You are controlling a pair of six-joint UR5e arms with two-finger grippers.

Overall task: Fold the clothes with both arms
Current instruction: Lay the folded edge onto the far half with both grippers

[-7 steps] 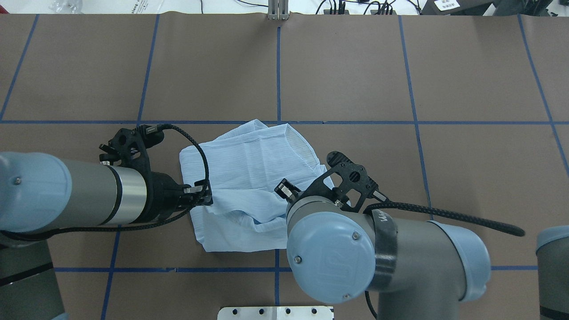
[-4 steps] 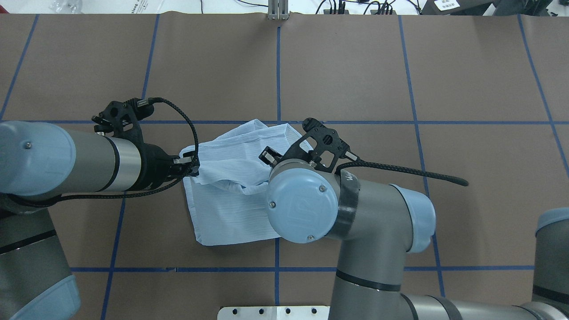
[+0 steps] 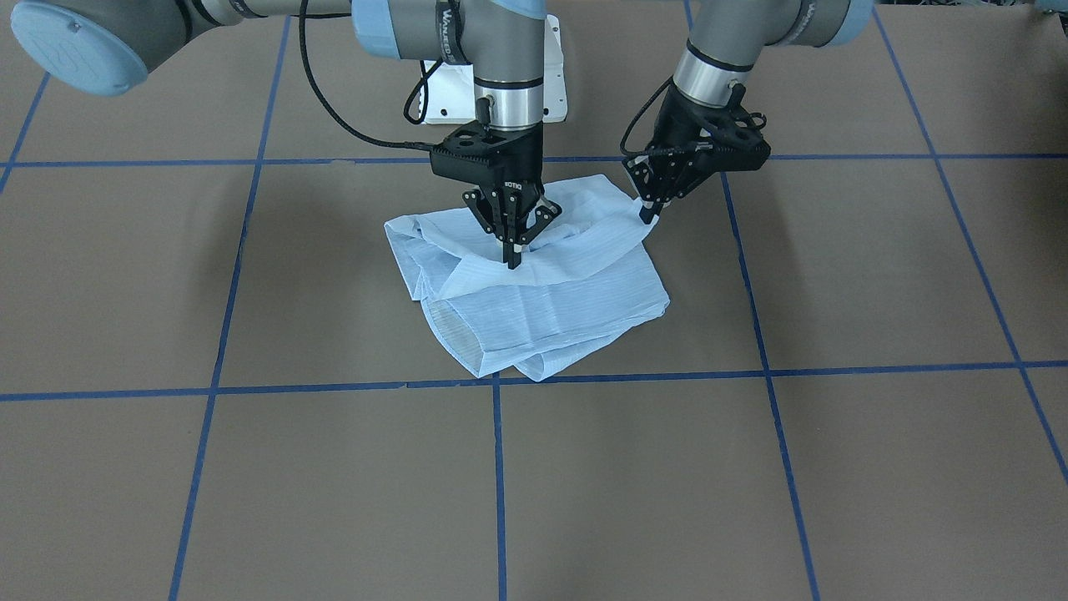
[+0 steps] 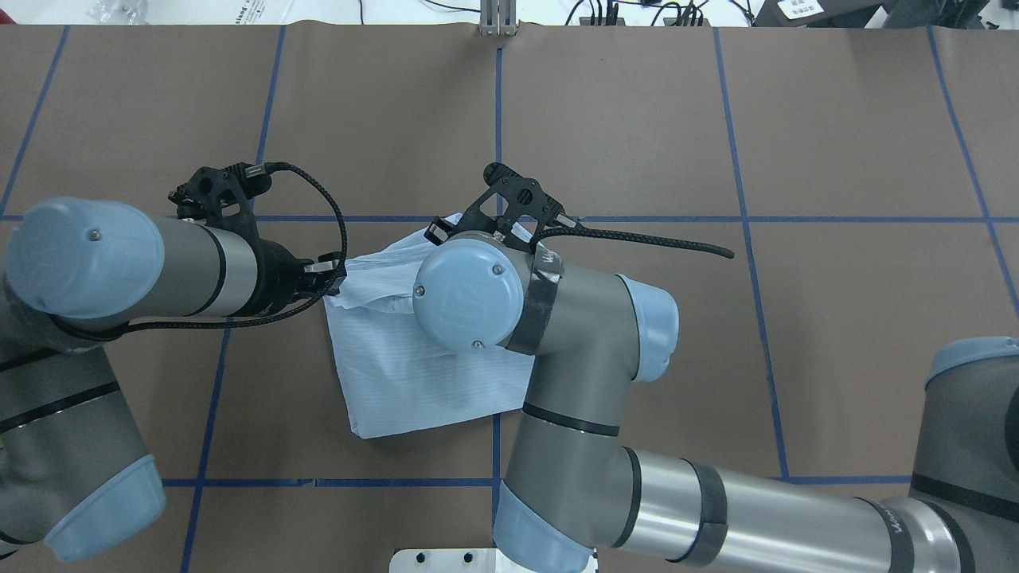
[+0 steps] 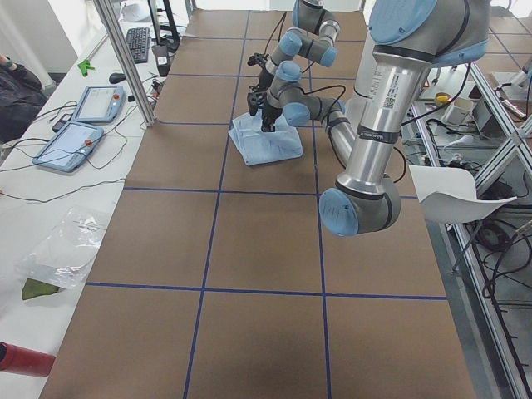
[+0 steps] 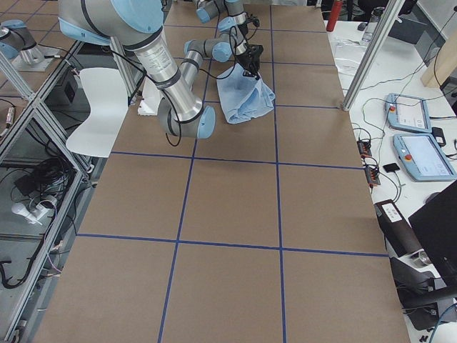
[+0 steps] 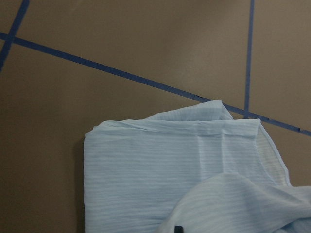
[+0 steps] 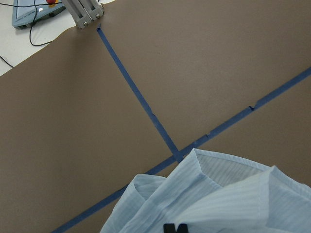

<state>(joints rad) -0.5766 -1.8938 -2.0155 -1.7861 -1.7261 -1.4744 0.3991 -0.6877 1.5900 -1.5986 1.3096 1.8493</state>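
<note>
The light blue striped shirt (image 3: 542,309) lies partly folded and rumpled near the middle of the brown table (image 3: 834,467). Its edge farthest from the robot just reaches a blue tape line (image 3: 667,374).

The right gripper (image 3: 511,255) is tilted over the shirt's middle. Its fingers are clenched on a raised ridge of fabric, which hangs from them onto the flat layer below. The left gripper (image 3: 649,213) comes in tilted at the shirt's side edge on the robot's left, its fingers pinched on a lifted corner of the same fold.

A second ago both grippers held this fabric closer to the robot, over the shirt's near half. They have since moved away from the robot together. The fold they carried now drapes over the shirt's far half, and the near part lies flat and uncovered.
</note>
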